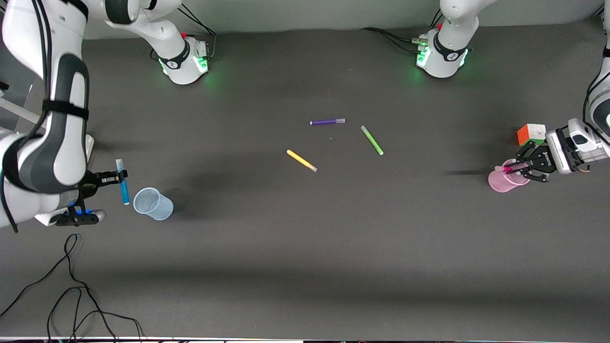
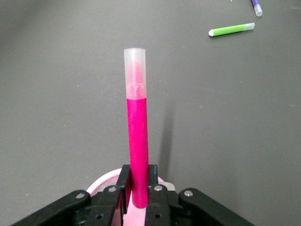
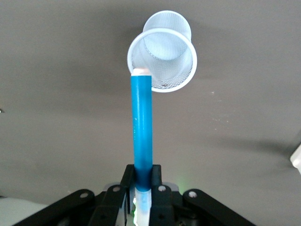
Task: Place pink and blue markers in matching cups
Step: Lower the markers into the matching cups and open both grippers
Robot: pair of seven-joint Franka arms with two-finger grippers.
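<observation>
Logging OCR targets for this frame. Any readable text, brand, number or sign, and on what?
Nothing reads clearly.
Left gripper, shut on the pink marker over the pink cup: white lettering on its body, too small to read.
Arm bases: a small round emblem on the dark band, no legible word.
Blue marker, blue cup, cube and the loose markers: no print visible.

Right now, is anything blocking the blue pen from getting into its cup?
Nothing visible. The right gripper holds the blue pen in the air beside the blue cup, with only bare table between them.
</observation>
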